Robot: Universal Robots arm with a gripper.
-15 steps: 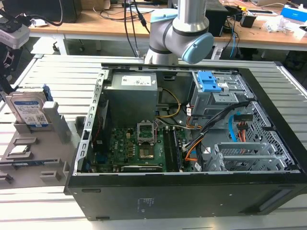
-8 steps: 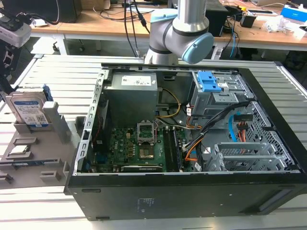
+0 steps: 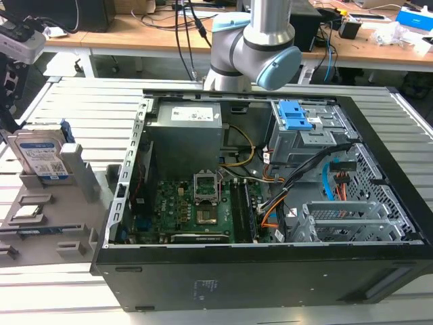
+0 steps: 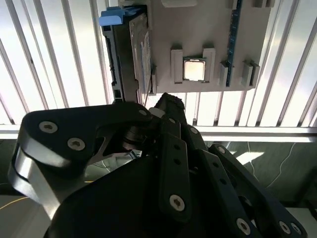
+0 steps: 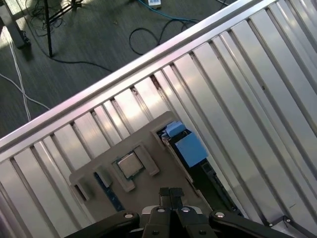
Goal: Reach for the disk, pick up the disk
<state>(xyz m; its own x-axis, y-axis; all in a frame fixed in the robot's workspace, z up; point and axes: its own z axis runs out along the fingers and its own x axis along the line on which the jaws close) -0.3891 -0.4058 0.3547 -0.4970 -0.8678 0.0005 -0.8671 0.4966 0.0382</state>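
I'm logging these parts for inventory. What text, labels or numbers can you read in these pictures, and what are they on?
None can be read.
Disk label: print and barcodes, too small.
Power supply label: too small.
Case front: faint print, blurred.

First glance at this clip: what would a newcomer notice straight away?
The open black computer case, lying on its side with its green motherboard exposed, takes up most of the exterior view. At that view's left the disk stands on edge in a grey holder, with a square chip flat nearby. In the first wrist view the gripper, fingers together, holds nothing.
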